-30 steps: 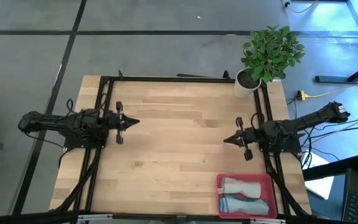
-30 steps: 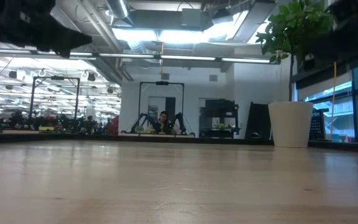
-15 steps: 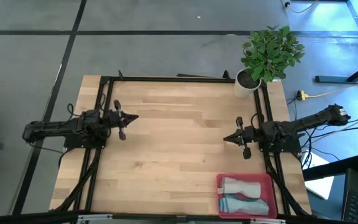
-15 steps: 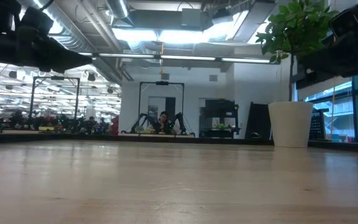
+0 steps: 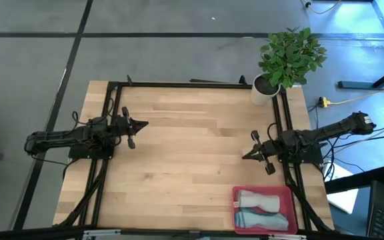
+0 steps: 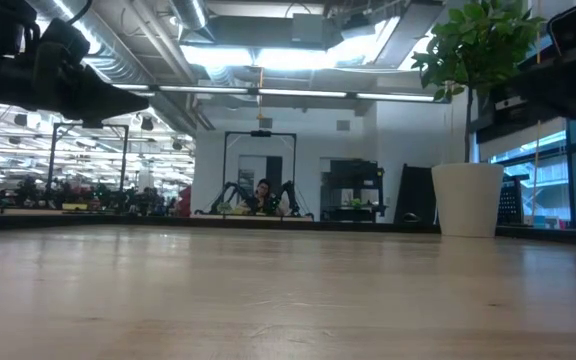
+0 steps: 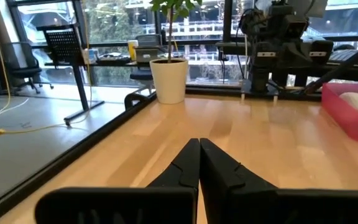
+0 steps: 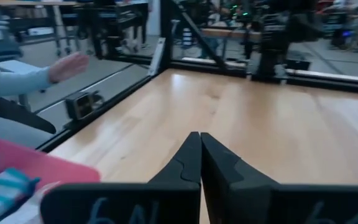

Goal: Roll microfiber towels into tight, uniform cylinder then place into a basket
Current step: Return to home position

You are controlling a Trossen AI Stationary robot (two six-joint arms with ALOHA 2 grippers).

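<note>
The pink basket (image 5: 265,189) sits at the table's near right corner. Two rolled microfiber towels lie in it side by side: a pale one (image 5: 259,199) and a teal-blue one (image 5: 262,219) nearer the front edge. My left gripper (image 5: 145,124) hovers shut over the table's left side, pointing level toward the right. My right gripper (image 5: 244,157) hovers shut at the right side, pointing left, just beyond the basket's far side. Both show as closed fingertips in the wrist views, the left gripper (image 7: 199,142) and the right gripper (image 8: 200,134). The right wrist view catches the basket (image 8: 36,165) and the teal towel (image 8: 2,186).
A potted plant (image 5: 287,57) in a white pot stands at the far right corner. Black frame rails (image 5: 179,85) run along the table's far, left and right sides. A person's hand (image 8: 70,65) and sleeve show beyond the table's near edge. Bare wood (image 5: 192,153) lies between the arms.
My left gripper has sunk a little and swung slightly toward the far edge. My right gripper has turned a little toward the near edge. Both have stayed shut. The towels and basket have not moved.
</note>
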